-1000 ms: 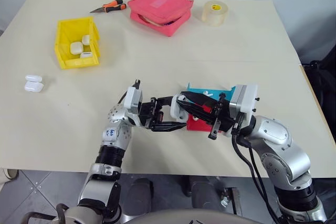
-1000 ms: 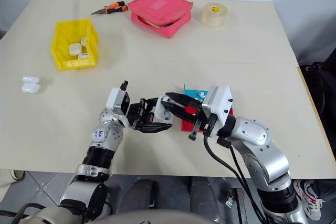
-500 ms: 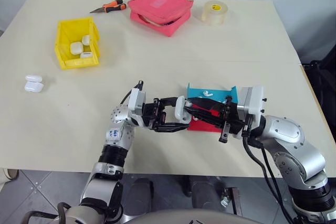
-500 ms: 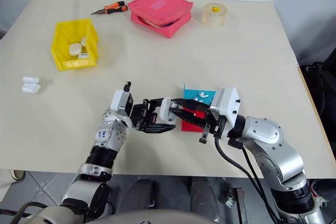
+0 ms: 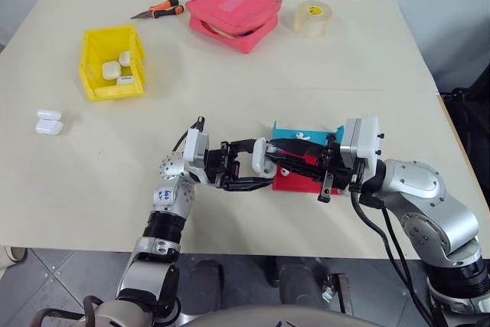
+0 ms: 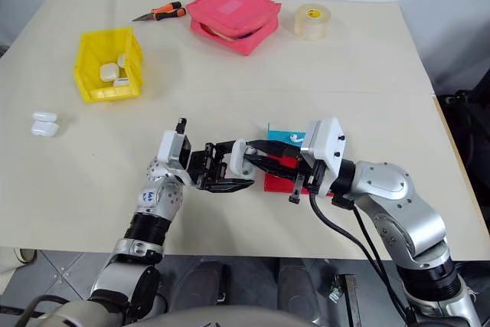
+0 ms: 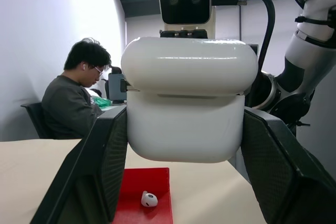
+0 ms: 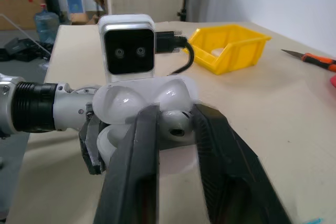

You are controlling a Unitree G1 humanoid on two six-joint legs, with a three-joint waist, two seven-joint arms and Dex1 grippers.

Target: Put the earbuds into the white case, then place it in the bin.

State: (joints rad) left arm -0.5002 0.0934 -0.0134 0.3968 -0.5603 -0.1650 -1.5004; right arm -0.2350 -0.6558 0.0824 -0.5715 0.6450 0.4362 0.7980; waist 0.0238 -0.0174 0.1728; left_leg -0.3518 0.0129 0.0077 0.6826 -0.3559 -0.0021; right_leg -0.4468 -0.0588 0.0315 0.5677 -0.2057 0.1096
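Beige table [image 5: 321,59] against a pale wall. Above its near edge, the left gripper [image 5: 243,168] is clamped on the case [image 5: 260,157], 1 black finger against each side; the left wrist view shows the case [image 7: 189,98] standing lid-up, lid hinged wide open, long axis running finger to finger. The right gripper [image 5: 285,155] points left at the case, its 2 fingers [image 8: 142,150] parted narrowly with their tips at the lid; whether they pinch anything cannot be told. In the right wrist view 1 earbud [image 8: 176,121] sits at the case opening between those fingers.

Against the frame 1 s back: the right wrist has swung out to the right and its fingers now lie flatter, more in line with the case; the left gripper and case kept about the same spot.

Containers:
- Yellow bin [image 5: 93,74], far left: 3 white cases [image 5: 112,70] inside.
- Teal tray [image 5: 287,129] just behind the grippers: 1 earbud [image 5: 302,136].
- Red tray [image 7: 157,182] below the grippers: 1 earbud [image 7: 149,199].

1 more case [image 5: 49,122], its lid open, lies loose at the left table edge.
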